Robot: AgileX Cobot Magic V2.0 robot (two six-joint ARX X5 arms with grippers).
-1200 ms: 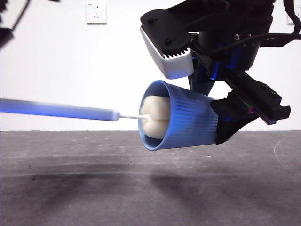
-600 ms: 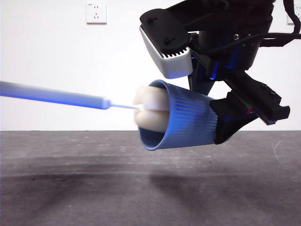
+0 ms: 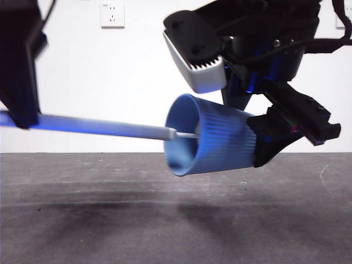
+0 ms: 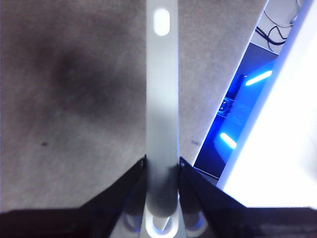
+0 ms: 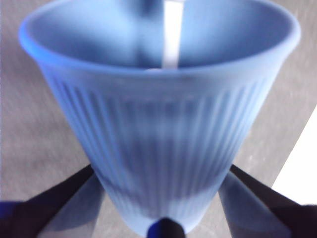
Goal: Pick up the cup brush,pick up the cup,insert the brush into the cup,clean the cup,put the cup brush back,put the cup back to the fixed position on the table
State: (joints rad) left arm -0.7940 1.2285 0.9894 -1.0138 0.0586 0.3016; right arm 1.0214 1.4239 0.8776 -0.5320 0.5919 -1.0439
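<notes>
Scrubbing step: left gripper [image 4: 162, 171] clamps the brush [image 3: 110, 128], head deep in the cup [image 3: 212, 140] the right gripper [image 5: 163, 198] pinches; next, pull out toward 9 o'clock.

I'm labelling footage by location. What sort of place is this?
Probably a robotics lab or test bench: a bare white wall with a socket, a scuffed table, and the cup held by a gripper.

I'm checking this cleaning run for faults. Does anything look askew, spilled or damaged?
Nothing stands out. The right gripper holds the cup on its side above the table, the left gripper holds the cup brush with its head inside. No spill or damage shows.
</notes>
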